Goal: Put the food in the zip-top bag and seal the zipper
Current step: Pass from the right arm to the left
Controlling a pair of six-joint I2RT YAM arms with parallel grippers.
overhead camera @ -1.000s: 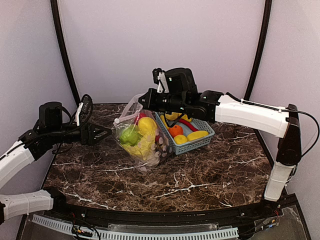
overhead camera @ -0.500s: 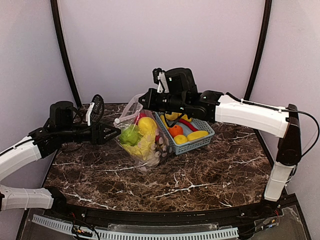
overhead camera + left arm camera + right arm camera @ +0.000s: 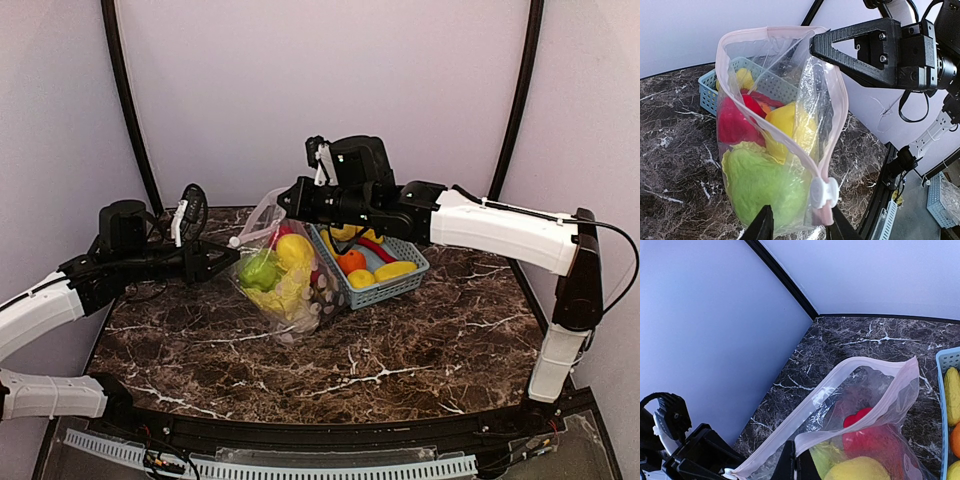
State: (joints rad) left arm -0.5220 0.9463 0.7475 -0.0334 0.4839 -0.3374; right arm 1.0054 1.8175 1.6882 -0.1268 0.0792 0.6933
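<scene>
Slider framed, bag mouth gaping

My left gripper (image 3: 800, 226) waits at the bag's (image 3: 790, 125) near corner, jaws narrowly apart either side of the slider (image 3: 824, 192). The zipper (image 3: 770, 31) runs away to the far corner, and my right gripper (image 3: 795, 461) clamps one side of the mouth partway along. Food (image 3: 765, 185) sits inside the bag.

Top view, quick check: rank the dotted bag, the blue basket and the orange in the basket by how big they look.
1. zip-top bag
2. blue basket, close behind; part of it is hidden, so this placing is less sure
3. orange, clearly smallest
</scene>
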